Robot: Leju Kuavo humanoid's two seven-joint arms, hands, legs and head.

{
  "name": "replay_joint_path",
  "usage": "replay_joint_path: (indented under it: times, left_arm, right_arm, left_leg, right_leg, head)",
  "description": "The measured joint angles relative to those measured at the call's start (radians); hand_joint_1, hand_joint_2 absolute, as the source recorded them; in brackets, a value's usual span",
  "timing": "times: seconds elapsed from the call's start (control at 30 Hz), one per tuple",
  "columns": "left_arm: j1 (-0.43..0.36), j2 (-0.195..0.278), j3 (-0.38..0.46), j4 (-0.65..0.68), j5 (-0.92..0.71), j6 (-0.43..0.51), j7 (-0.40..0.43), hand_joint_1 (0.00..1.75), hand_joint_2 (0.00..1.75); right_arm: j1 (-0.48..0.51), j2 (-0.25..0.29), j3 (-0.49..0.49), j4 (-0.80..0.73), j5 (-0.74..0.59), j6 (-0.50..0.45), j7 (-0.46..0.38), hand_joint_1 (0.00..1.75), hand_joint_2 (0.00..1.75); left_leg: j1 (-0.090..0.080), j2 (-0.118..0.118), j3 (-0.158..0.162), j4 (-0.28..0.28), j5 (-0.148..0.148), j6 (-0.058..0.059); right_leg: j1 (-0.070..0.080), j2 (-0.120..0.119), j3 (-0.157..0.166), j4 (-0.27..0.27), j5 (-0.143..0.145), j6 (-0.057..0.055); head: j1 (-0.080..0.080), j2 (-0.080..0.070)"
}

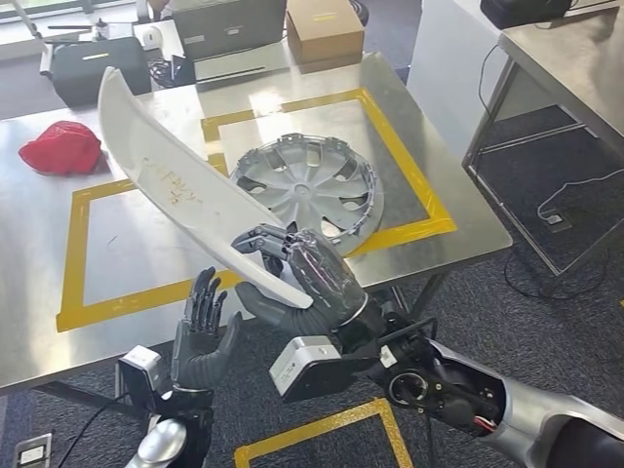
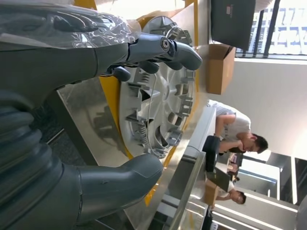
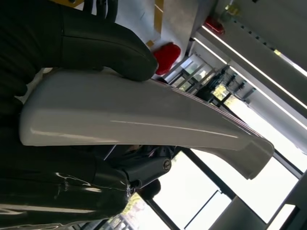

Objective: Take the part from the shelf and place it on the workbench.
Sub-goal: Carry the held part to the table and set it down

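Gripping the near end of a long, curved, pale grey plastic trim panel (image 1: 176, 185), the right robot hand (image 1: 305, 273) holds the part clear above the brushed-metal tabletop (image 1: 44, 283); the dark fingers wrap over the panel's upper face and the thick thumb lies under its edge, as the right wrist view also shows (image 3: 108, 112). The panel rises at a slant from the hand toward the far left, its far tip above the tabletop's rear area, and faint handwriting is visible on its face, too small to read. The left robot hand (image 1: 202, 331) is raised just in front of the tabletop's near edge, upright, fingers spread and grasping nothing; it sits near the panel's lower end but apart from it. On the tabletop, a silver multi-spoke plastic wheel cover (image 1: 309, 185) lies flat inside the right-hand rectangle of yellow tape (image 1: 412, 175), partly hidden behind the panel. A second yellow tape rectangle (image 1: 73, 253) marks the left portion of the surface. A red cloth cap (image 1: 60, 148) rests near the far left. A brown cardboard box (image 1: 324, 29) and dark equipment cases stand at the rear edge. Two persons appear seated in the background in the left wrist view (image 2: 239, 132).
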Motion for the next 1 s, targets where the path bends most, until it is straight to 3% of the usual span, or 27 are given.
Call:
replay_joint_path:
  times: [0.3, 0.6, 1.0]
  left_arm:
    - [0.002, 0.001, 0.002, 0.004, -0.034, 0.039, -0.013, 0.00, 1.75]
    - [0.019, 0.013, 0.018, -0.017, -0.049, 0.132, -0.040, 0.00, 1.75]
    - [0.102, 0.070, 0.076, -0.121, -0.066, 0.300, -0.041, 0.00, 1.75]
  right_arm:
    - [-0.068, 0.004, 0.031, 0.042, -0.080, -0.033, -0.004, 1.75, 1.75]
    - [-0.092, 0.006, 0.037, 0.099, -0.099, -0.046, -0.010, 1.75, 1.75]
    - [-0.061, 0.002, 0.020, 0.130, -0.120, -0.061, 0.013, 1.75, 1.75]
  left_leg:
    - [0.001, 0.000, 0.002, -0.007, 0.004, -0.014]
    - [0.002, -0.001, 0.002, -0.006, 0.005, -0.015]
    - [0.001, -0.001, 0.002, -0.006, 0.004, -0.016]
  right_leg:
    - [0.001, -0.001, 0.000, 0.000, 0.001, -0.009]
    - [-0.001, -0.003, 0.002, -0.001, 0.002, -0.009]
    - [-0.002, -0.002, 0.002, -0.003, 0.002, -0.009]
  head:
    - [-0.010, 0.000]
    - [-0.009, 0.000]
    - [-0.008, 0.000]
